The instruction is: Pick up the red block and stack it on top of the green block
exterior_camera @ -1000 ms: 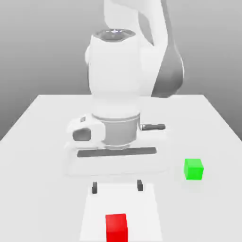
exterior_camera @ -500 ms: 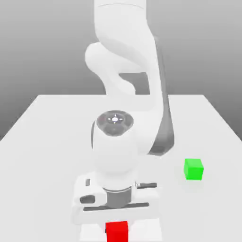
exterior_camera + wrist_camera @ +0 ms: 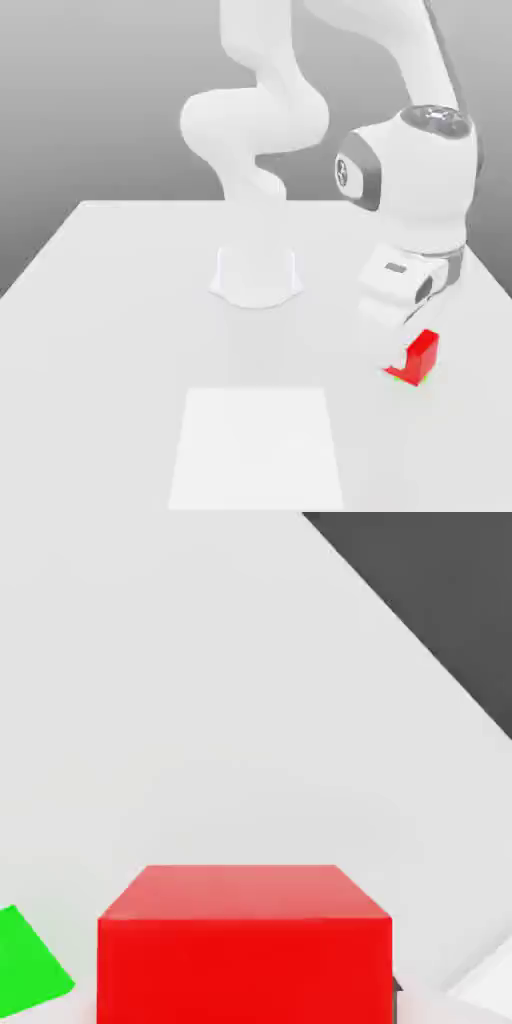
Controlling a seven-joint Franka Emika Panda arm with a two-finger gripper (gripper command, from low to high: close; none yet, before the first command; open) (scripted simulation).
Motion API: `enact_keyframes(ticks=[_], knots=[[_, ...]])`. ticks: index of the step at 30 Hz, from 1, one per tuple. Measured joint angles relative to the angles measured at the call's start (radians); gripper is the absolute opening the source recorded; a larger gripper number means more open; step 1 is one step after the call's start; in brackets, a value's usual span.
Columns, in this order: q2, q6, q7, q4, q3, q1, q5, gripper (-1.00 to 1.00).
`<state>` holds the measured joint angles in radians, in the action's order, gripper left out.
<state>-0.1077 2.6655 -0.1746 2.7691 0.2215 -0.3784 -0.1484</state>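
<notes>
The red block (image 3: 424, 352) hangs tilted at the exterior view's right, under my white hand, just above the table (image 3: 110, 300). My gripper (image 3: 414, 356) is shut on it. Directly beneath it a thin edge of the green block (image 3: 419, 380) peeks out, mostly hidden by the red one; whether they touch I cannot tell. In the hand view the red block (image 3: 245, 944) sits close to the camera, with a corner of the green block (image 3: 26, 966) beside it.
The arm's round base (image 3: 257, 275) stands mid-table. A paler square patch (image 3: 257, 445) marks the table's front. The table's right edge runs close to the blocks, and a dark area beyond the table (image 3: 430, 592) shows in the hand view.
The arm has swung from the table's front centre to the exterior view's right. The red block left the pale patch and travelled with the hand to sit over the green block.
</notes>
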Motion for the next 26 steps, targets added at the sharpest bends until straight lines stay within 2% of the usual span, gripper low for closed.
enact_keyframes(ticks=[4,8,11,12,18,26], knots=[[-0.105,0.01,0.137,0.115,0.061,-0.123,-0.002,-1.0],[-0.01,0.12,0.118,0.132,0.087,-0.115,0.06,-1.0],[0.096,0.221,0.057,0.13,0.074,-0.106,0.151,-1.0],[0.127,0.25,0.033,0.129,0.066,-0.106,0.185,1.0],[0.143,0.265,0.021,0.128,0.061,-0.103,0.203,1.0],[-0.091,0.045,0.138,0.137,0.039,-0.172,0.035,1.0]])
